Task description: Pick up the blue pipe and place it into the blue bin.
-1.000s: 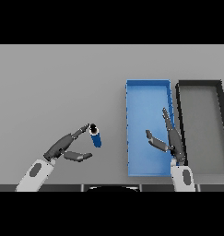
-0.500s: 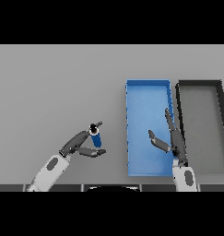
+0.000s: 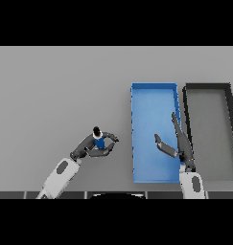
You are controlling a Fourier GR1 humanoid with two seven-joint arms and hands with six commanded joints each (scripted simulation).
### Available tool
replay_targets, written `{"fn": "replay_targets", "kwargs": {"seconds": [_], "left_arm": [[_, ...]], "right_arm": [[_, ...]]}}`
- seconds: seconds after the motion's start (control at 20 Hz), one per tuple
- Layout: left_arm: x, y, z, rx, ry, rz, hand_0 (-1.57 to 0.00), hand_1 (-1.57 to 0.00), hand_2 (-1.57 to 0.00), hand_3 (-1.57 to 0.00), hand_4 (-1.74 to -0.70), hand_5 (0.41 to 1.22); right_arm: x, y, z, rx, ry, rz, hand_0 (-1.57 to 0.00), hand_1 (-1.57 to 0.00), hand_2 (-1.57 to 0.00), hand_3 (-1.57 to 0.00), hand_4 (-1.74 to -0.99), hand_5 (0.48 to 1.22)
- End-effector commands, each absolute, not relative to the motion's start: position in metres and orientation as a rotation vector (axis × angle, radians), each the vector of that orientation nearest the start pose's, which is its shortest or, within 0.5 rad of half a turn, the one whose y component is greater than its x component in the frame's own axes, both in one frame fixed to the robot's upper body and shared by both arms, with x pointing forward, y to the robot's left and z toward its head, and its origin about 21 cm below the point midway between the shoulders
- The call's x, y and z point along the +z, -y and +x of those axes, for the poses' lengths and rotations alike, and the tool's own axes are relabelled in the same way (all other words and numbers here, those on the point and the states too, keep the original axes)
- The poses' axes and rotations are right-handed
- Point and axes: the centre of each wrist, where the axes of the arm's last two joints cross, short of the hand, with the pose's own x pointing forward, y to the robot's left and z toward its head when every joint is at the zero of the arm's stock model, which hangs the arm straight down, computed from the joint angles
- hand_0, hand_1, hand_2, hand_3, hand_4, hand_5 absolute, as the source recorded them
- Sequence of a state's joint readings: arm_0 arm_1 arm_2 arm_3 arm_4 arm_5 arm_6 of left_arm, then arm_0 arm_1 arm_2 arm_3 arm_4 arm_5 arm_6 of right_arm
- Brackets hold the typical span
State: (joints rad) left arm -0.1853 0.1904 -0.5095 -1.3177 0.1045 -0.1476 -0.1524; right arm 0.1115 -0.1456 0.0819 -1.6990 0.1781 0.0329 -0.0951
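The blue pipe (image 3: pixel 99 140) is a short blue tube with a dark end, standing roughly upright on the grey table left of the blue bin (image 3: pixel 154 95). My left hand (image 3: pixel 87 147) wraps it, fingers and thumb curled round its sides. The blue bin is a long rectangular tray, open on top. My right hand (image 3: pixel 178 143) hovers over the bin's right half, fingers straight, thumb spread toward the left, holding nothing.
A dark grey bin (image 3: pixel 209 93) of the same shape stands right beside the blue bin, a narrow gap from its right wall. Grey table surface (image 3: pixel 55 91) stretches to the left and behind the pipe.
My left hand has moved right toward the blue bin and its fingers have closed round the pipe. The right hand has barely shifted.
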Motion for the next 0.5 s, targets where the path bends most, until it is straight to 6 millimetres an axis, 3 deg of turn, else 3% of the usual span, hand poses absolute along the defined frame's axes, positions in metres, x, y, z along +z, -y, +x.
{"fn": "replay_targets", "kwargs": {"seconds": [0.0, 0.15, 0.2, 0.45], "left_arm": [[-0.033, -0.149, 0.26, -0.64, 1.477, -0.433, -0.6, -0.75, -0.87, -0.91, -1.44, 0.91], [-0.033, -0.145, 0.253, -0.647, 1.49, -0.458, -1.07, -1.15, -1.21, -1.19, -1.58, 1.062], [-0.032, -0.145, 0.252, -0.661, 1.505, -0.448, -1.17, -1.24, -1.28, -1.27, -1.55, 1.094], [-0.024, -0.131, 0.246, -0.66, 1.581, -0.458, -1.44, -1.46, -1.48, -1.47, -1.48, 1.179]], "right_arm": [[0.013, 0.251, 0.221, 0.329, 1.672, -0.175, 0.0, 0.0, 0.0, 0.0, -1.219, 0.657], [0.012, 0.249, 0.222, 0.32, 1.667, -0.161, 0.0, 0.0, 0.0, 0.0, -1.233, 0.66], [0.012, 0.25, 0.221, 0.32, 1.663, -0.162, 0.0, 0.0, 0.0, 0.0, -1.228, 0.656], [0.011, 0.25, 0.224, 0.316, 1.663, -0.156, 0.0, 0.0, 0.0, 0.0, -1.217, 0.631]]}}
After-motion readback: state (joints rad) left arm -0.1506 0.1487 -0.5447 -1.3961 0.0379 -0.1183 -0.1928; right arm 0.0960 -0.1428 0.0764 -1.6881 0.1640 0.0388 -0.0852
